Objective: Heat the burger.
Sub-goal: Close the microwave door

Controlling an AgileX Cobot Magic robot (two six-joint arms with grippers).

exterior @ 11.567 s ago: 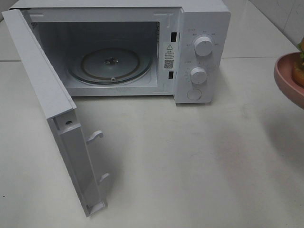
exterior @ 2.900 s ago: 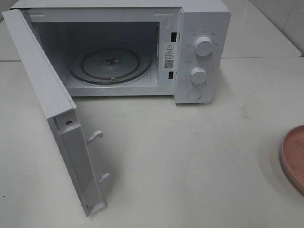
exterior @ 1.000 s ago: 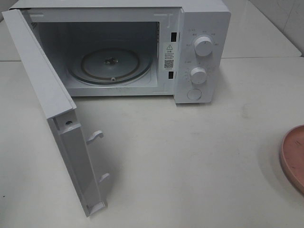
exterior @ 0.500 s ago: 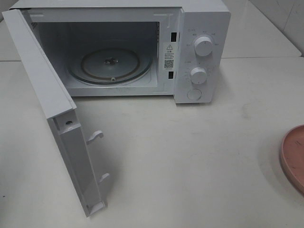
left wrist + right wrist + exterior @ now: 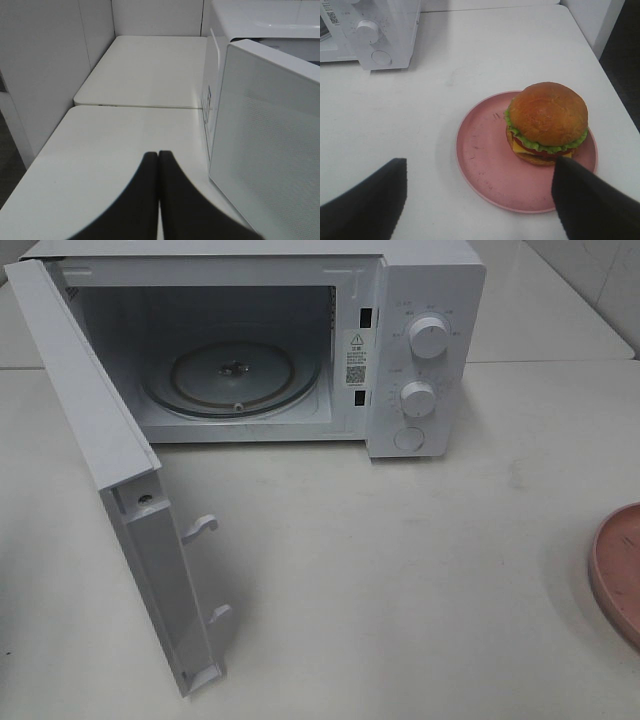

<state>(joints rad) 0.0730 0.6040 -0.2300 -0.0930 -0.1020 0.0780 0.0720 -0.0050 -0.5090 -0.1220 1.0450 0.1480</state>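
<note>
The burger [image 5: 547,122] is found on a round pink plate [image 5: 485,165], seated off the plate's centre toward its 2 o'clock side in the right wrist view, upright, bun dome uppermost, with lettuce and a cheese edge showing below the bun. The plate rests on the white table [image 5: 470,60]. In the high view only the plate's rim [image 5: 612,570] is seen, at the 4 o'clock edge of the frame; the burger itself is out of that frame.

The right gripper [image 5: 480,200] is held above the table on the near side of the plate, angled down toward it. Its jaws are spread wide; one dark finger [image 5: 590,200] overlaps the plate's near rim in the picture, and nothing is gripped between them.

The left gripper [image 5: 159,170] is held low over the table beside the outer face of the microwave door [image 5: 270,150]. Its jaws are pressed fully together with nothing between them.

The microwave [image 5: 425,350] stands at 12 o'clock in the high view, door [image 5: 110,480] swung open to 9 o'clock, and the glass turntable [image 5: 232,375] is exposed.
</note>
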